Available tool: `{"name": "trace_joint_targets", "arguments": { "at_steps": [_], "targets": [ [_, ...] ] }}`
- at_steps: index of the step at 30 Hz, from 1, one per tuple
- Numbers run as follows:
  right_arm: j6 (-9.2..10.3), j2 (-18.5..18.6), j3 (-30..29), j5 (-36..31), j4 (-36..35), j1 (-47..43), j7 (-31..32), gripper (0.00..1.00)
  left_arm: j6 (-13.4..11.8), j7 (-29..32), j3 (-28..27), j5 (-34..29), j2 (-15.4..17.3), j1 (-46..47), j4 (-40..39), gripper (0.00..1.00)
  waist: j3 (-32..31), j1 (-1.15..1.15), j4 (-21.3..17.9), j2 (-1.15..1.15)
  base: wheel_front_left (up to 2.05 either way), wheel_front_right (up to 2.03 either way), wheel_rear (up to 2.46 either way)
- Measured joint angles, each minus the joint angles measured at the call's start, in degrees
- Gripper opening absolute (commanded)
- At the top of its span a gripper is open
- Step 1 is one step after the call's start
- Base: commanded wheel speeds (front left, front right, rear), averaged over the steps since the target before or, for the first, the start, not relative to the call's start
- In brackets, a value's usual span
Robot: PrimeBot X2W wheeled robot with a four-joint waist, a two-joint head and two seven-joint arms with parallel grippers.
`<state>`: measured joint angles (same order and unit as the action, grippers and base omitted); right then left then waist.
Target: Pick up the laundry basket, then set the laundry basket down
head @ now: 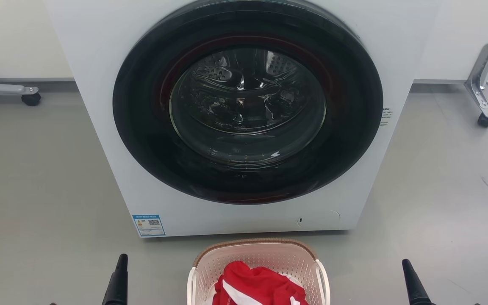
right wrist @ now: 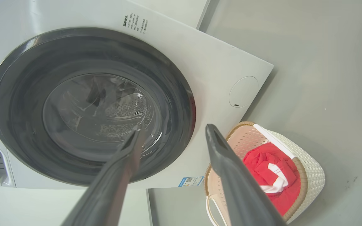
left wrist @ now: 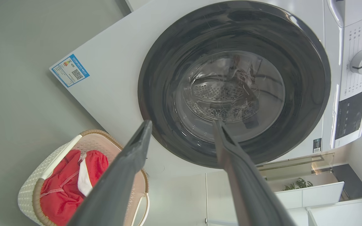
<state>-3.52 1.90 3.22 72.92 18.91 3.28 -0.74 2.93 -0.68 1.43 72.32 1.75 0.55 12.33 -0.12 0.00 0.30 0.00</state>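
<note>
The laundry basket, cream with a brown rim and white side handles, stands on the grey floor just in front of the washer, at the bottom middle of the head view. A red garment with a white stripe lies inside it. One dark finger of my left gripper rises left of the basket, and one finger of my right gripper rises to its right; both are well apart from it. My left gripper is open and empty, with the basket at its lower left. My right gripper is open and empty, with the basket at its lower right.
A white front-loading washer with a shut round dark door stands right behind the basket. Metal frame legs on casters stand at the far left and far right. Grey floor lies on both sides of the washer.
</note>
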Motion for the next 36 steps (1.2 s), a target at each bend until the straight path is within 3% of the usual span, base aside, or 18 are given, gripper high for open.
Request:
{"name": "trace_joint_targets", "arguments": {
  "at_steps": [25,36],
  "targets": [
    [3.0,1.7,8.0,-20.9,-1.3,1.0,-5.1,1.0,-4.0,-5.1,6.7,-27.0,3.1,-1.1,-3.5,1.0,0.1,0.0,0.2,0.0,0.0,0.0,0.0],
    [3.59,1.8,10.4,-28.7,-1.9,1.1,-7.2,1.0,-5.3,-7.3,8.7,-35.0,3.1,-2.1,-5.0,1.0,0.1,0.0,0.3,0.0,0.0,0.0,0.0]
  ]
}}
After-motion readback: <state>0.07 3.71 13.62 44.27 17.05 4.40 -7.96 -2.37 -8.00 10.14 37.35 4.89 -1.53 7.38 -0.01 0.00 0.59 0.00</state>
